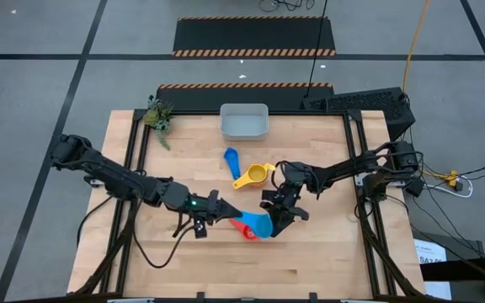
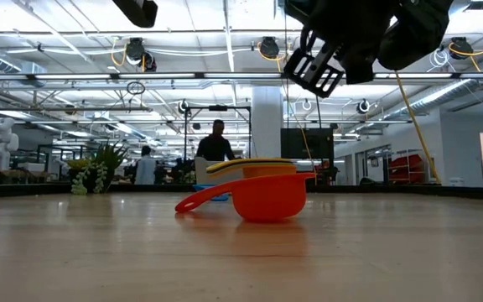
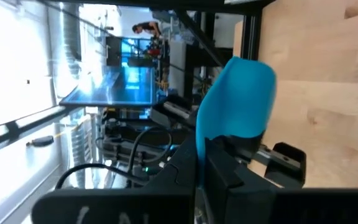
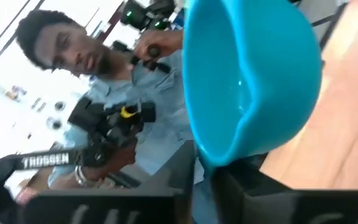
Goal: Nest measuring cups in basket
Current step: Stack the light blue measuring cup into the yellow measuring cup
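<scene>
My left gripper [image 1: 224, 212] is clamped shut on the light blue cup [image 1: 258, 224], held up mid-table above the red cup [image 2: 268, 197]; my right gripper [image 1: 279, 217] sits at the same cup's far rim, how far parted I cannot tell. Risk: both pulling twists it loose, dropping it far short of the basket [image 1: 244, 121] at the table's far edge.

Light blue cup [image 1: 258, 225] aloft, red cup [image 2: 268, 196] on table
</scene>
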`<action>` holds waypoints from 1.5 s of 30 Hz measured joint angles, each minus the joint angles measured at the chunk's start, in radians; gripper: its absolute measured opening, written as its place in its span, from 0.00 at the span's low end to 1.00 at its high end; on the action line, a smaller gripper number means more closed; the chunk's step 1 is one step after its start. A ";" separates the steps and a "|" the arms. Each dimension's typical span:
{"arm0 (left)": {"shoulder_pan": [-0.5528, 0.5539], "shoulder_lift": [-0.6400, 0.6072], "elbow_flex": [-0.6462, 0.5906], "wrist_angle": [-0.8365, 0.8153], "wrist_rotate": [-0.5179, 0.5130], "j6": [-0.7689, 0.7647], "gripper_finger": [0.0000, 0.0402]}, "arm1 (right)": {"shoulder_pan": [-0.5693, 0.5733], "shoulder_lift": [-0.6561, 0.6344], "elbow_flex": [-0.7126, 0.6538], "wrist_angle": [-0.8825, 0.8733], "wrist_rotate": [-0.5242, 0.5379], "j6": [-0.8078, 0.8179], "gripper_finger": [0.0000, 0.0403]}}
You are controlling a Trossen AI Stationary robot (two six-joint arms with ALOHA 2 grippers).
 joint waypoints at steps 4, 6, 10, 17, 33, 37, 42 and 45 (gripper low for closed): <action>-0.010 0.000 0.000 -0.002 -0.043 0.011 0.01 | -0.001 -0.002 0.000 -0.022 0.025 0.037 0.30; -0.010 -0.004 0.000 -0.014 -0.068 0.011 0.01 | -0.002 -0.002 0.000 -0.062 0.039 0.038 0.40; -0.006 -0.016 -0.001 -0.021 -0.124 0.025 0.01 | -0.004 -0.003 0.003 -0.087 0.106 0.014 0.57; 0.002 -0.083 -0.001 -0.078 -0.154 -0.012 0.01 | -0.061 -0.004 0.003 -0.091 0.093 0.006 0.65; 0.007 -0.118 -0.001 -0.256 -0.481 -0.150 0.01 | -0.364 -0.339 0.003 -0.819 0.354 -0.471 0.65; 0.009 -0.100 0.001 -0.236 -0.479 -0.184 0.01 | -0.389 -0.481 0.003 -1.062 0.629 -0.647 0.65; 0.020 -0.036 0.000 -0.206 -0.540 -0.195 0.01 | -0.379 -0.614 -0.004 -1.191 0.971 -0.734 0.65; 0.019 0.021 0.000 -0.176 -0.634 -0.173 0.01 | -0.368 -0.682 -0.055 -1.076 0.997 -0.721 0.65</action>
